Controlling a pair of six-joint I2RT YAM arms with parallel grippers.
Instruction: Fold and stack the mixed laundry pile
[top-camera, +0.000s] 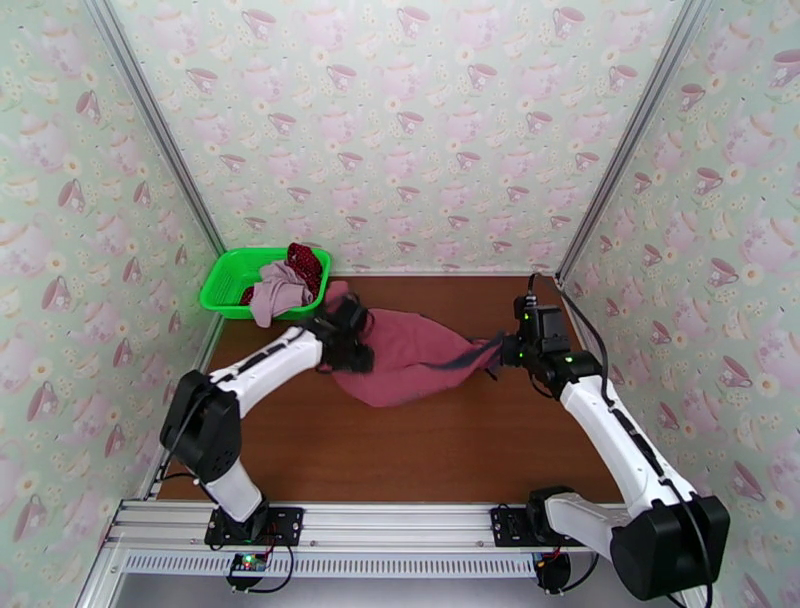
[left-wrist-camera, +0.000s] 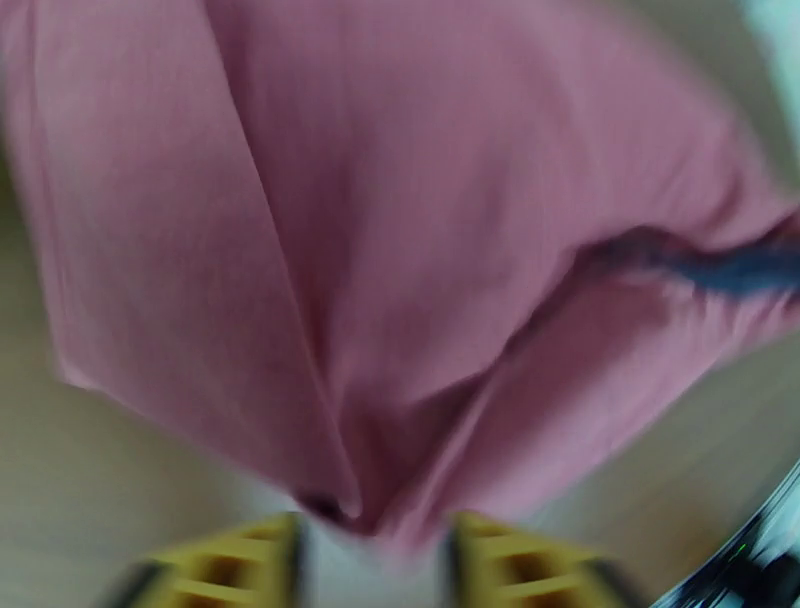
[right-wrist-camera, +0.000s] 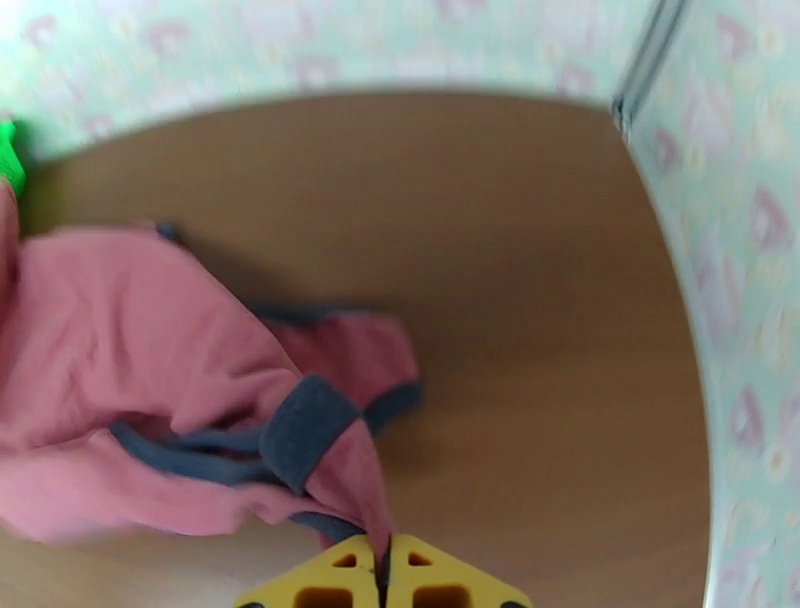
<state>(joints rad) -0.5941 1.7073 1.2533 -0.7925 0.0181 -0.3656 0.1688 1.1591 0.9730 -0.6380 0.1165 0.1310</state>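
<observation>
The dusty-red tank top (top-camera: 415, 360) with dark trim lies bunched and stretched across the brown table between both grippers. My left gripper (top-camera: 350, 335) is at its left end. In the blurred left wrist view the yellow fingers (left-wrist-camera: 240, 560) stand apart, and a corner of the tank top (left-wrist-camera: 400, 250) hangs loose between them. My right gripper (top-camera: 503, 352) is at the right end, and its fingers (right-wrist-camera: 440, 585) are pressed together on a fold of the tank top (right-wrist-camera: 120, 350) near the dark trim (right-wrist-camera: 305, 430). A pale mauve-pink piece (top-camera: 278, 292) and a dark-red white-dotted cloth (top-camera: 305, 262) lie in the basket.
The bright green mesh basket (top-camera: 222, 285) stands in the back left corner of the table (top-camera: 440, 450). Patterned walls and metal posts close in the back and both sides. Bare tabletop stretches in front of the tank top, towards the arm bases.
</observation>
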